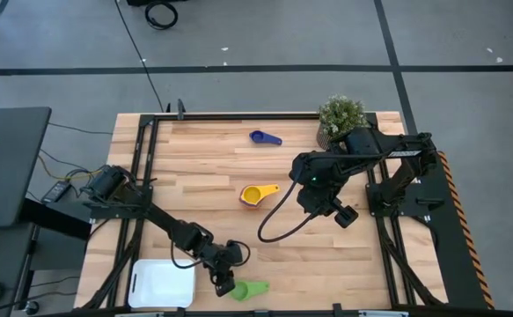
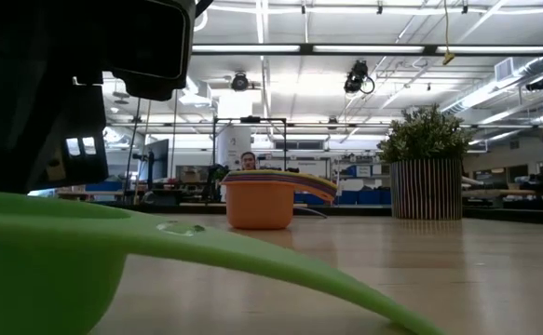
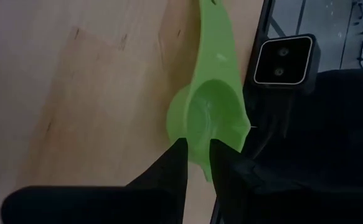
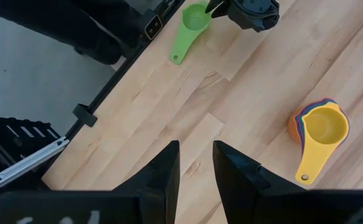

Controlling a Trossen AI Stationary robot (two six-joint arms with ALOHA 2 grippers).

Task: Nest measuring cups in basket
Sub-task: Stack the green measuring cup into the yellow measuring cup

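Note:
A green measuring cup (image 1: 249, 289) lies near the table's front edge, just right of the white basket (image 1: 162, 283). My left gripper (image 3: 198, 144) is part open over its bowl. The cup fills the foreground of the low view (image 2: 57, 261), with its handle reaching right. A yellow cup (image 1: 256, 195) sits nested on top of an orange cup (image 2: 260, 207) and others at mid-table. A blue cup (image 1: 263, 137) rests alone near the far edge. My right gripper (image 4: 195, 146) hangs open, high above the table's right half, with nothing between its fingers. My left gripper hovers at the green cup's bowl wall (image 3: 198, 154) on the side opposite the handle. One finger (image 3: 176, 158) stands outside the bowl and the other (image 3: 223, 158) over its mouth. The fingers slant down from the table's left, in line with the handle.
A potted plant (image 1: 341, 119) stands at the far right corner. The table's dark frame rail and a small camera (image 3: 284, 59) sit right beside the green cup at the front edge. Bare wood lies between the basket and the nested stack.

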